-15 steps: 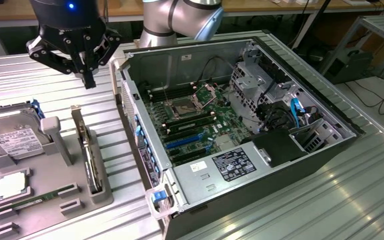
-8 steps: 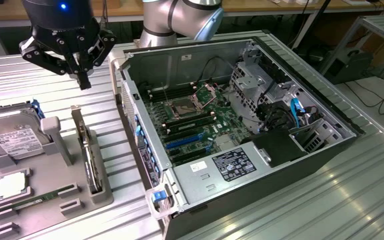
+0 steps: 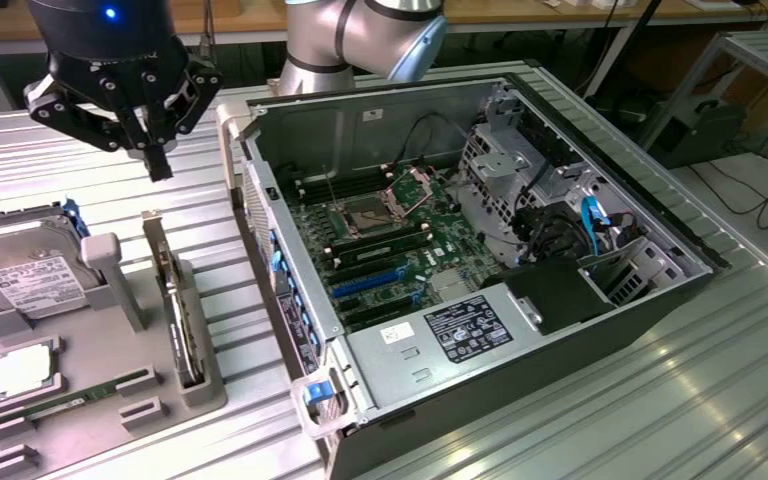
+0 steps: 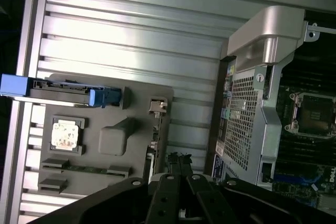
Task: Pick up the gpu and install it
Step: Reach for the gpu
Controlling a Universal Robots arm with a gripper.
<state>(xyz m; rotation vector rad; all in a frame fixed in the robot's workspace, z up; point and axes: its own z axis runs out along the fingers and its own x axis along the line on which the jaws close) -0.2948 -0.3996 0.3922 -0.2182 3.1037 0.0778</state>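
Gripper parked over the gpu, nothing grabbed yet

Exterior view: the gripper (image 3: 159,170) has its fingers pressed together with nothing between them. It hovers above the far end of the gpu (image 3: 175,300), which stands on edge in a slot of the grey parts holder (image 3: 104,345) on the exterior view's left. The hard drive (image 3: 31,280) leans at the holder's far left corner. The open PC case (image 3: 357,120) lies on the exterior view's right with its motherboard (image 3: 398,250) exposed, all on a ribbed metal table (image 3: 624,400). Wrist view: the black fingers are shut and point down at the slot side of the holder. A CPU chip (image 4: 66,134) sits in its pocket, and the case's perforated rear panel (image 4: 244,119) is close beside the holder.
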